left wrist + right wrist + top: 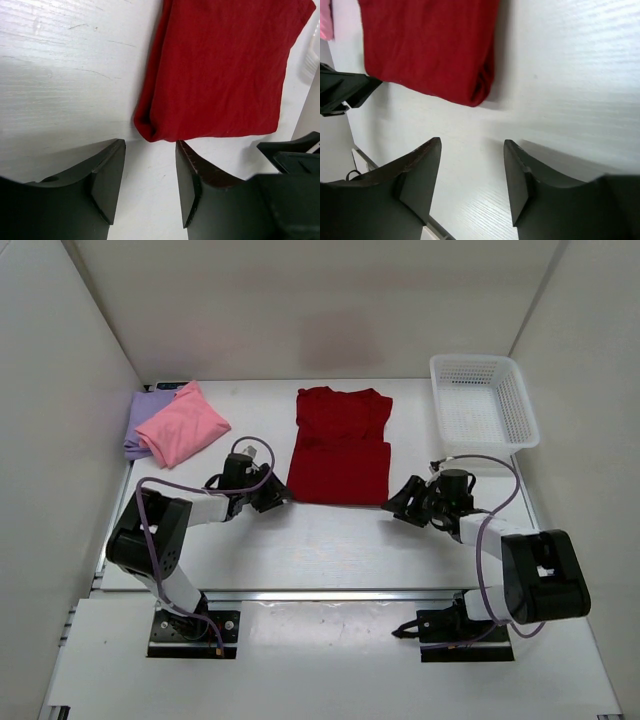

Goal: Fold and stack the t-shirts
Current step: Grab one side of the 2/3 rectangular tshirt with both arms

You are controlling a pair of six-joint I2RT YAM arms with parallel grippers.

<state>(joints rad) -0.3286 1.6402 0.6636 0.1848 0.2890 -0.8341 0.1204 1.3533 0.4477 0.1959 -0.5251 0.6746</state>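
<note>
The left gripper (150, 172) and right gripper (472, 172) gape empty, flanking the apparently folded dark red t-shirt (340, 445).

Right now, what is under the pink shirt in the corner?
A purple shirt lies under the pink shirt, peeking out on its left side. The rest is covered.

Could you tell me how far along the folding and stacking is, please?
Done: the pink shirt lies folded on the lavender shirt, far left. In hand: the dark red shirt, partly folded mid-table, both arms' jaws open by its near corners. Left: finishing it and stacking it.
</note>
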